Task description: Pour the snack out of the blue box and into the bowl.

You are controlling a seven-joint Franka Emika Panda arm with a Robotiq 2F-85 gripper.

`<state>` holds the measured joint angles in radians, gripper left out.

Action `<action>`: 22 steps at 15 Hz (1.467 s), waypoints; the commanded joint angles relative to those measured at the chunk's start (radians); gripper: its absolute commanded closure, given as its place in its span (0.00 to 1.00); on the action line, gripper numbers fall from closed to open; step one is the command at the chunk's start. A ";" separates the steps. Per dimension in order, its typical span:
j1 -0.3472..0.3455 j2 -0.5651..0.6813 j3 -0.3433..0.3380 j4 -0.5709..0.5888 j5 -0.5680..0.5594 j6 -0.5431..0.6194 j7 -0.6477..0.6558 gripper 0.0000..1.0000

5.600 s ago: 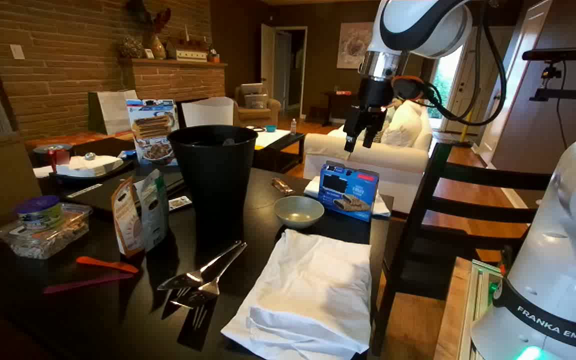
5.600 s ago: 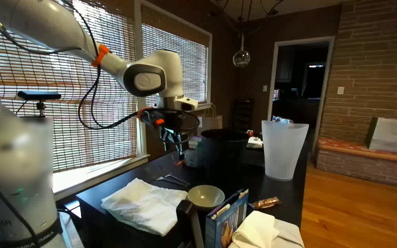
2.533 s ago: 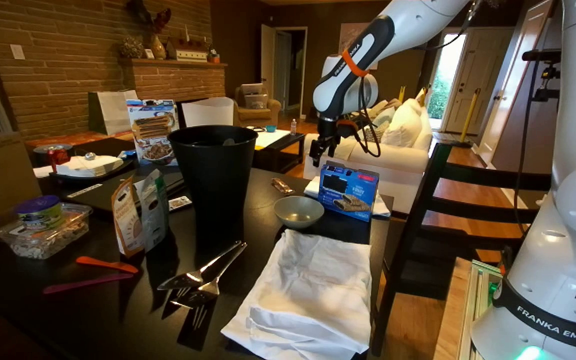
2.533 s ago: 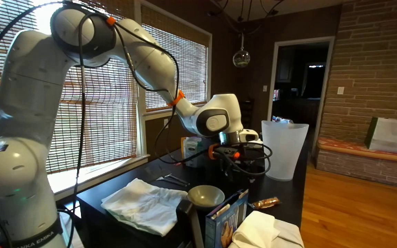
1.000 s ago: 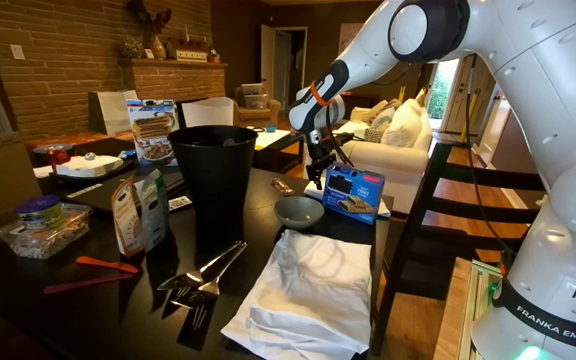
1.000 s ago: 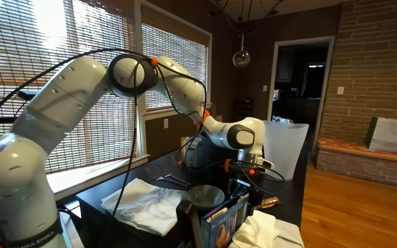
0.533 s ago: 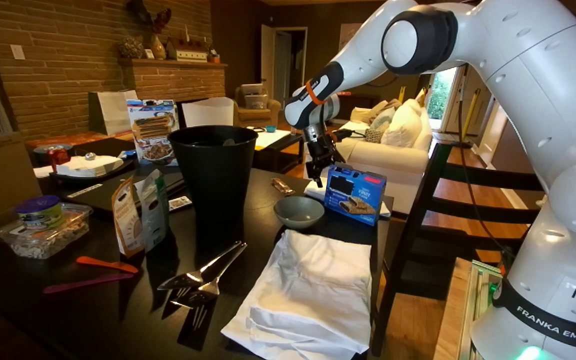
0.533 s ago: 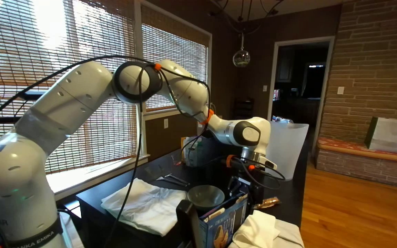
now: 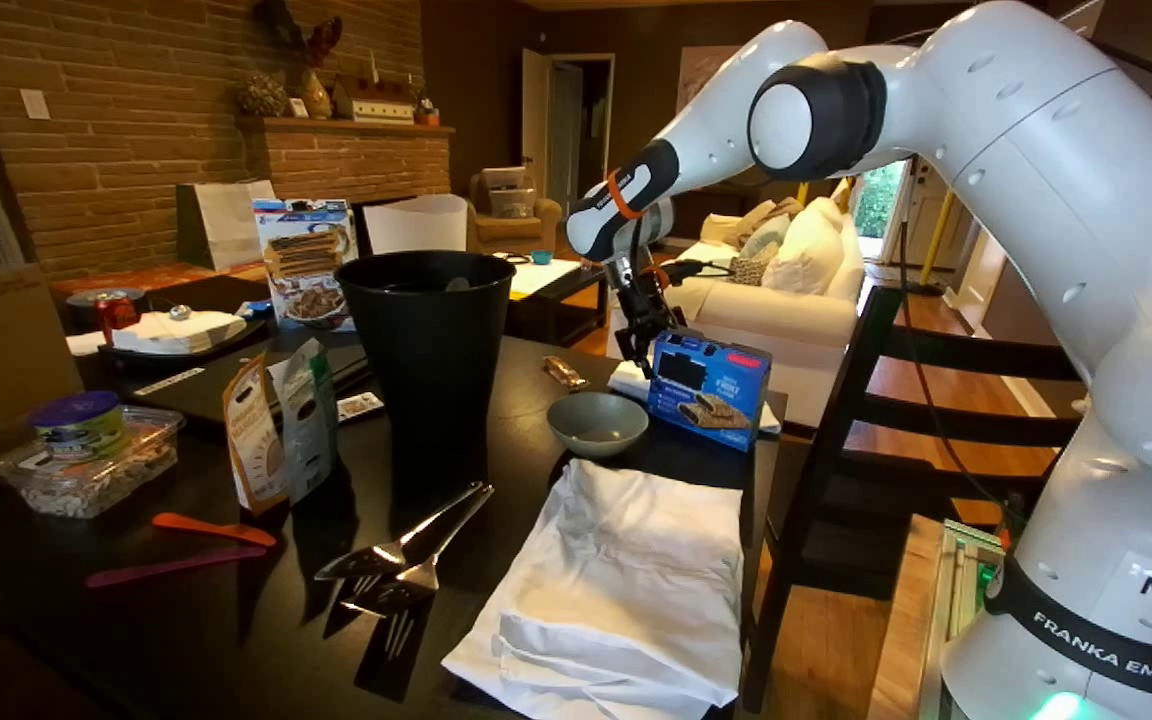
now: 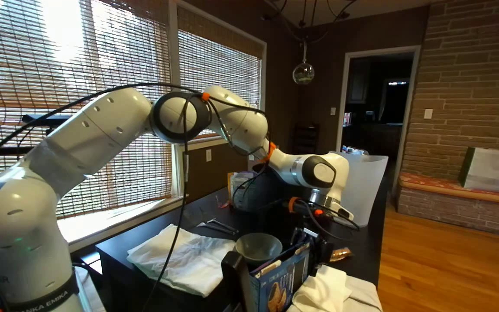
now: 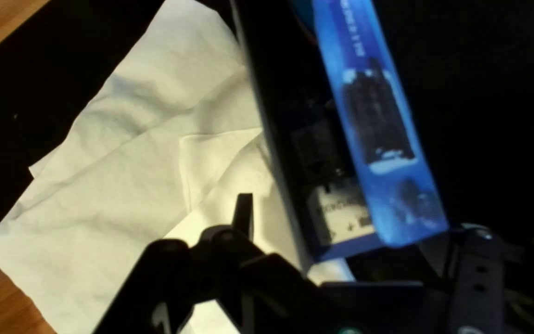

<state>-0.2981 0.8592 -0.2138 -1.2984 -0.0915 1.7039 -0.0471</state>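
Just beside the bowl [image 9: 598,428], the open-topped blue box [image 9: 711,392] stands upright, its long axis running away from my fingers [image 11: 478,283], which sit apart, seemingly astride its near end; I judge I should close across its narrow width.

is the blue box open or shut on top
Open: the wrist view looks down into the blue box, showing its dark inside.
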 commanded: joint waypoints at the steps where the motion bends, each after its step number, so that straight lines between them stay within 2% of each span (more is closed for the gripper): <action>1: -0.022 0.061 0.009 0.096 0.022 -0.093 0.035 0.46; 4: -0.029 0.077 0.011 0.123 0.036 -0.122 0.054 0.68; 7: -0.036 0.083 0.015 0.144 0.051 -0.140 0.065 0.84; 14: -0.056 0.039 0.035 0.135 0.106 -0.146 0.047 0.84; 18: -0.089 -0.043 0.065 0.133 0.179 -0.190 -0.009 0.84; 22: -0.120 -0.174 0.092 0.064 0.300 -0.167 -0.067 0.84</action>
<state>-0.3793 0.7955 -0.1592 -1.1709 0.1202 1.5443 -0.0649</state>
